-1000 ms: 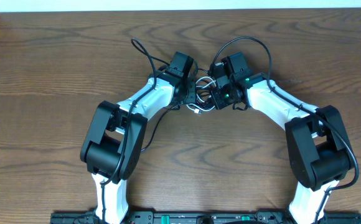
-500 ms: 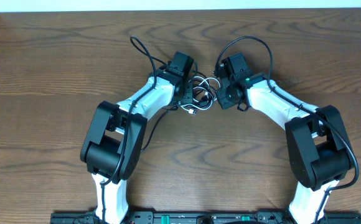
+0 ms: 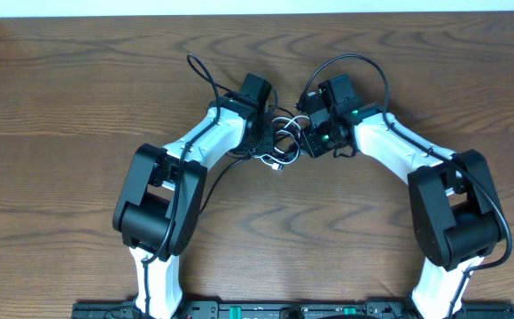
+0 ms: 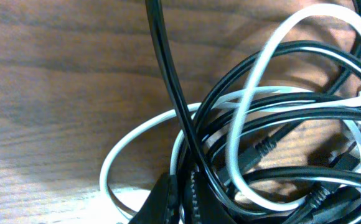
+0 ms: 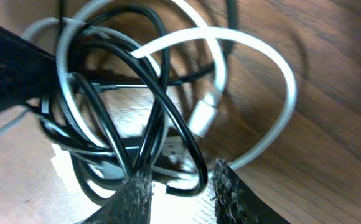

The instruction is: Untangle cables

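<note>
Cables (image 3: 280,143) tangled btwn both hands, L hand (image 4: 179,199) clamped on a black one, R hand (image 5: 182,190) parted around a loop

Dark wood-grain table (image 3: 71,106), pale strip (image 3: 239,6) beyond its far edge, possibly a wall, soft even light

The cables (image 3: 281,142) lie in one tangled knot on the wooden desk (image 3: 80,106). The white cable (image 4: 249,118) runs in several wide loops through and around the thin, glossy black cables (image 4: 171,93), which cross over and under it. Small plug ends sit inside the knot, a white plug (image 5: 204,113) among them.
</note>
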